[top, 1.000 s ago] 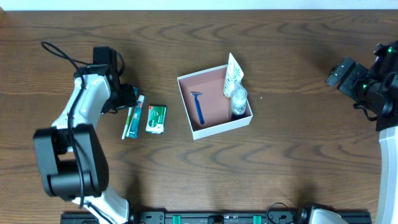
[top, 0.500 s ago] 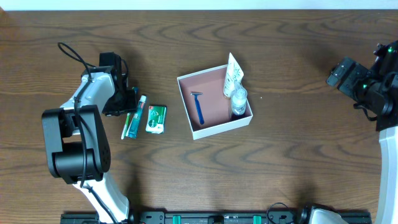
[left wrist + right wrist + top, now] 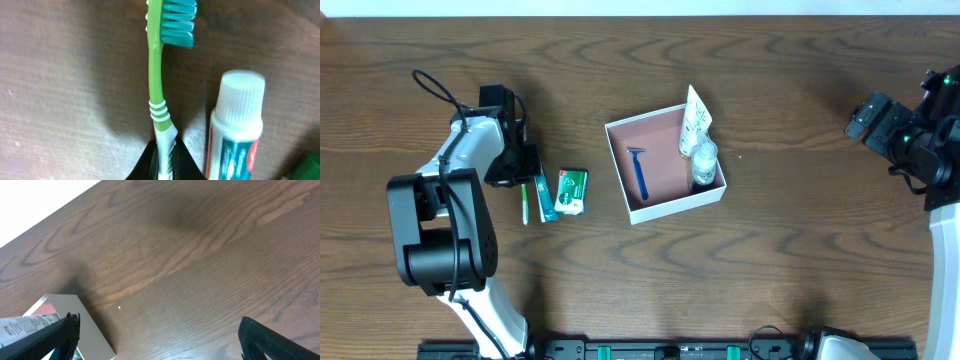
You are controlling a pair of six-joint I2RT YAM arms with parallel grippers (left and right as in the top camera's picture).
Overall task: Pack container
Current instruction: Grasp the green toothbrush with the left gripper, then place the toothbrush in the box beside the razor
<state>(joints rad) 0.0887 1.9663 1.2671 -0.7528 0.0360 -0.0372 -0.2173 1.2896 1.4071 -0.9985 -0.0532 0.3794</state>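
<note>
Left wrist view: the left gripper [image 3: 165,164] clamps the toothbrush [image 3: 156,85] around its middle; it should lift level, sparing the toothpaste [image 3: 236,130]. The right gripper's [image 3: 157,337] jaws stand apart.

Your overhead camera looks straight down on the whole tabletop [image 3: 770,260]. Your left wrist view hangs very close over the toothbrush [image 3: 156,75] and toothpaste tube [image 3: 235,130], both also visible from overhead. Your right wrist view looks obliquely across the wood and catches a corner of the container [image 3: 92,327], which the overhead view shows whole.

black-and-white left arm [image 3: 458,160] with looped black cable [image 3: 432,88], green-lit black right arm [image 3: 910,140]
</note>
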